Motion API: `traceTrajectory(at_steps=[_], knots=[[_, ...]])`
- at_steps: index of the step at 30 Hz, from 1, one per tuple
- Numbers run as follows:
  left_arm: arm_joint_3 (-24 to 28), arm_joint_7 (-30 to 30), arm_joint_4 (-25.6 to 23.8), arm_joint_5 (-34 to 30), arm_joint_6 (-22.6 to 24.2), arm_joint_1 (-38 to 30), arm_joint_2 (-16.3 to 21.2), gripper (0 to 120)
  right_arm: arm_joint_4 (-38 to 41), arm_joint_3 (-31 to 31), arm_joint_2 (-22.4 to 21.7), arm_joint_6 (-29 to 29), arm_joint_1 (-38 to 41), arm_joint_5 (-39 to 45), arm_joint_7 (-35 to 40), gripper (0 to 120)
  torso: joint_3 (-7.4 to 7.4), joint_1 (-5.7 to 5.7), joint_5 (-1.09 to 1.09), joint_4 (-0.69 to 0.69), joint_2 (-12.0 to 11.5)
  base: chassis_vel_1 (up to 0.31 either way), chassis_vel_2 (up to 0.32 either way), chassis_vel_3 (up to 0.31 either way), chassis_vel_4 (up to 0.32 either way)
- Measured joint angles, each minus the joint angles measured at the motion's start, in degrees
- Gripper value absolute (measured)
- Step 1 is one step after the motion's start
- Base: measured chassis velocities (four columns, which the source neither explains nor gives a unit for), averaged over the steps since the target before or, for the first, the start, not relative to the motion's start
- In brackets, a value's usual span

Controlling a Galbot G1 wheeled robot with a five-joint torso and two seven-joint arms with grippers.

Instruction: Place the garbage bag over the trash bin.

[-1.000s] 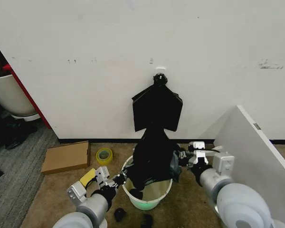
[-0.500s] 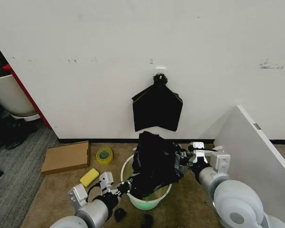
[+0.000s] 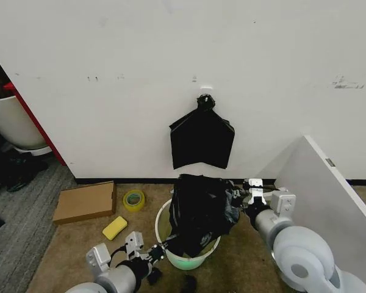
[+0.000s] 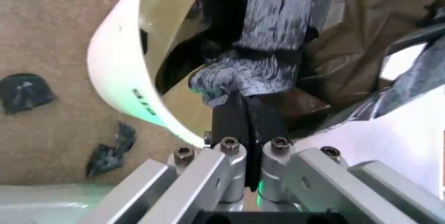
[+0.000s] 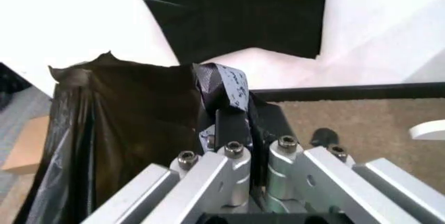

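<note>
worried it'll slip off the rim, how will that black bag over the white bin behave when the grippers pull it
The garbage bag is probably floppy: it crumples where the left gripper pinches it. Its glossy film looks slippery, so it could slide off the trash bin. Probably light; it hangs from two pinches, the right gripper holding the other.

You're seeing grey rounded arm shells in the head view, each ending in a black wrist and a pale metal gripper: left gripper (image 3: 160, 248), right gripper (image 3: 238, 199). Up close, silver mounts are carrying hex screws above black fingers (image 4: 236, 122)
</note>
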Motion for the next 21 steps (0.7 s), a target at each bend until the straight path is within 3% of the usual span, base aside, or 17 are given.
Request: traceTrajectory(at_steps=[4,8,11,14,17,21], knots=[[-0.1,0.9,0.0,1.6,-0.5,0.2,0.6,0,2.1,0.0,-0.2,1.6,-1.0,-0.3,-1.7,0,0.0,0.0,0.0,0.0,0.0,0.0,0.0,0.0,0.0],[-0.1,4.1,0.0,3.7,-0.5,-2.8,0.9,0,3.6,0.5,-1.0,7.5,-1.8,-2.7,-7.4,0,0.0,0.0,-0.01,-0.01,0.0,0.0,0.0,0.0,0.0],[-0.7,10.6,0.0,5.9,-1.3,-7.9,1.3,0,3.3,0.7,-1.0,16.6,-1.9,-6.9,-14.3,0,0.0,0.0,-0.01,-0.01,0.0,0.0,0.0,0.0,0.0],[-1.4,18.3,0.0,9.3,-4.0,-11.5,2.8,0,4.2,0.8,-0.7,20.9,-3.2,-9.1,-18.2,0,0.0,0.0,0.0,-0.01,0.0,0.0,0.0,0.0,0.0],[-1.6,19.5,0.0,8.9,-4.4,-12.4,3.2,0,5.3,0.9,-0.5,21.1,-3.7,-9.3,-18.1,0,0.0,0.0,0.0,-0.01,0.0,0.0,0.0,0.0,0.0],[-1.7,19.2,0.0,7.2,-3.9,-11.0,4.3,0,7.2,1.5,-0.5,16.3,-4.6,-6.5,-12.5,0,0.0,0.0,0.0,-0.01,0.0,0.0,0.0,0.0,0.0]])
